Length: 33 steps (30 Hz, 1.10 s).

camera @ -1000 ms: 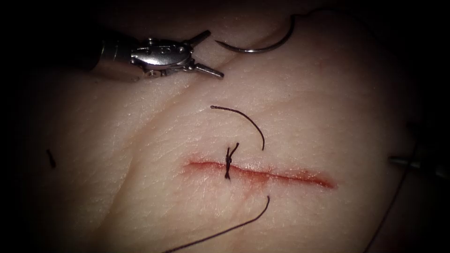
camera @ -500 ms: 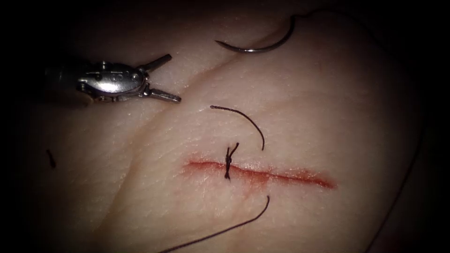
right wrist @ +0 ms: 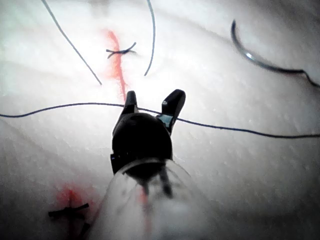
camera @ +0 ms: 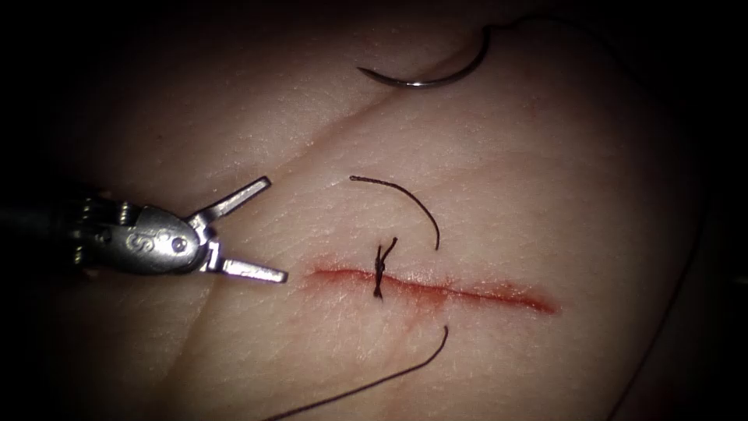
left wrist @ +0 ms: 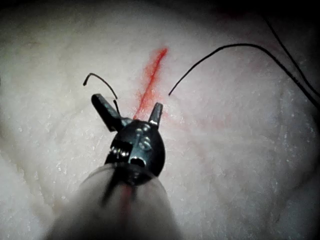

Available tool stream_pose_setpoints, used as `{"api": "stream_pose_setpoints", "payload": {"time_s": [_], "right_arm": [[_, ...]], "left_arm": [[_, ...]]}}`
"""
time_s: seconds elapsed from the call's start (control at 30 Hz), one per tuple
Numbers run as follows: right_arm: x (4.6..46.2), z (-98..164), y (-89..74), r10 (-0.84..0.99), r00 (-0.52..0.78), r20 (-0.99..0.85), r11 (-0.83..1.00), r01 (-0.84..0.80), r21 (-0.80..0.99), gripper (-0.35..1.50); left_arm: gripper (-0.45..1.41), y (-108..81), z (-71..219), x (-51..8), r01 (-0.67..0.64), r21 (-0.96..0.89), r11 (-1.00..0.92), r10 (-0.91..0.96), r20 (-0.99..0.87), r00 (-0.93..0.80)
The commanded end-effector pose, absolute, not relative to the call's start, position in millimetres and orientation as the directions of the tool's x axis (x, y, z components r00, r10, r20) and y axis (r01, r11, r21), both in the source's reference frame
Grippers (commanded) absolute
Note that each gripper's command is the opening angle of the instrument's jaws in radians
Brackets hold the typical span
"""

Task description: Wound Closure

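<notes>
While both tools hold nothing, left tool (camera: 251, 231) and right tool (right wrist: 152, 105) jaws spread, needle (camera: 430, 74) lies free on tissue (camera: 545, 179), well above cut (camera: 436, 288). Risk: spread jaws near knot (camera: 381, 269) may snag loose thread (camera: 405, 199).

In the endoscope view the light (camera: 483, 234) falls as one pool at the centre and fades outward. A dark surround (camera: 31, 62) closes in from 9 through 12 o'clock, and again at 3 o'clock. What lies in that darkness, possibly the bench, cannot be told.
</notes>
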<state>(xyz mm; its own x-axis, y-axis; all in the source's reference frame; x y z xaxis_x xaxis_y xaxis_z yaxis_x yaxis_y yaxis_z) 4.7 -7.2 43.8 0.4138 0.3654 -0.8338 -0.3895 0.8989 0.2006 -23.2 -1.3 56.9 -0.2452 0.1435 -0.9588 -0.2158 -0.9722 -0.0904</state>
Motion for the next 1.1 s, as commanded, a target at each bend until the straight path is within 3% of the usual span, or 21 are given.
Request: {"api": "stream_pose_setpoints", "payload": {"time_s": [0.03, 0.13, 0.27, 0.6, 0.97, 1.1], "right_arm": [[7.3, 43.2, -7.9, 0.357, 0.397, -0.845, 0.905, -0.372, 0.207, 1.35], [9.8, 42.6, -7.9, 0.352, 0.372, -0.859, 0.911, -0.348, 0.223, 1.35], [13.3, 43.3, -8.8, 0.343, 0.351, -0.871, 0.921, -0.309, 0.238, 1.35], [16.1, 46.0, -11.6, 0.311, 0.345, -0.886, 0.936, -0.273, 0.222, 1.35], [16.2, 46.6, -11.7, 0.306, 0.339, -0.890, 0.939, -0.264, 0.222, 1.35], [16.2, 47.2, -11.9, 0.301, 0.339, -0.891, 0.940, -0.264, 0.217, 1.35]], "left_arm": [[0.76, -2.1, 56.9, -23.6, -0.207, -0.077, -0.975, 0.128, -0.961, -0.245], [0.71, -3.1, 55.8, -23.4, -0.170, -0.045, -0.984, 0.082, -0.973, -0.215], [0.32, -3.7, 56.1, -23.3, -0.084, 0.037, -0.996, -0.028, -0.994, -0.110], [0.10, -5.2, 58.9, -24.4, 0.119, 0.112, -0.986, -0.109, -0.993, 0.037], [0.66, -6.6, 55.6, -27.1, 0.199, 0.146, -0.969, -0.110, -0.977, 0.184], [0.76, -7.1, 54.5, -28.1, 0.205, 0.152, -0.967, -0.110, -0.973, 0.203]]}}
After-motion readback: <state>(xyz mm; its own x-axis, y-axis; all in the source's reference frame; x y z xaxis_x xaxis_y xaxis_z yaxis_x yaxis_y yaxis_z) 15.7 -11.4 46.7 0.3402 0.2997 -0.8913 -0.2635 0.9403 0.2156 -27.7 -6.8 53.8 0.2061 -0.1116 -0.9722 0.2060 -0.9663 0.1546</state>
